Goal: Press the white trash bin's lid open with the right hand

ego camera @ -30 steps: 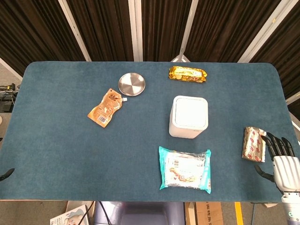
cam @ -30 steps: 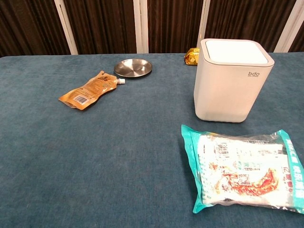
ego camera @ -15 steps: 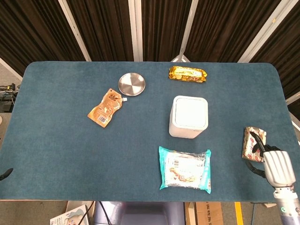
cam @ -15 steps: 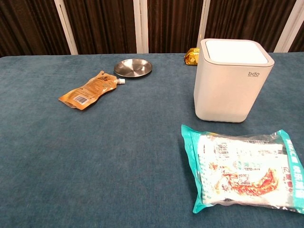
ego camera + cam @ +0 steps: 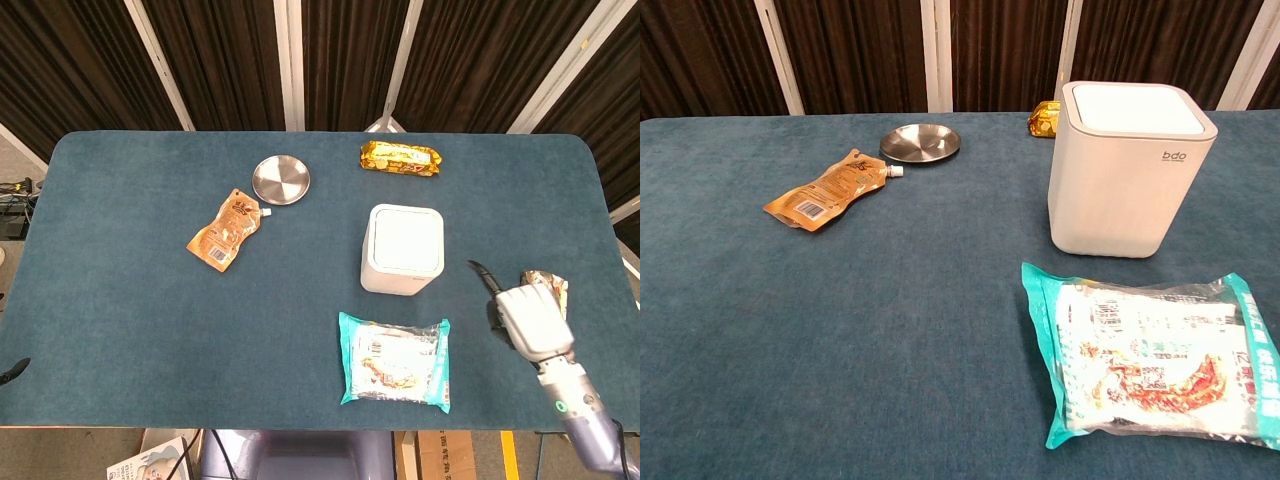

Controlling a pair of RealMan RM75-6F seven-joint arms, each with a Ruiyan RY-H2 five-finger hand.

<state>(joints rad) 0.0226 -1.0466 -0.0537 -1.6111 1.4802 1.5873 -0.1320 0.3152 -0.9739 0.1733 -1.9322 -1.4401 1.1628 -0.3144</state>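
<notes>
The white trash bin (image 5: 403, 248) stands right of the table's middle, its flat lid (image 5: 406, 238) down. The chest view shows the bin (image 5: 1130, 170) up close at the right, with the lid (image 5: 1137, 103) level in its rim. My right hand (image 5: 530, 320) hovers near the table's front right, to the right of the bin and apart from it. It holds nothing; one dark finger (image 5: 480, 272) stretches toward the bin. Only a dark tip of my left hand (image 5: 12, 372) shows at the left edge. Neither hand appears in the chest view.
A teal snack pack (image 5: 394, 361) lies just in front of the bin. A shiny red-gold packet (image 5: 548, 283) peeks out behind my right hand. Behind the bin lies a golden packet (image 5: 400, 158). A steel plate (image 5: 281, 179) and an orange pouch (image 5: 226, 230) sit to the left.
My right hand has moved left and forward from the front right corner toward the bin, turning so its back faces up. It now covers part of the red-gold packet. The bin has not moved.
</notes>
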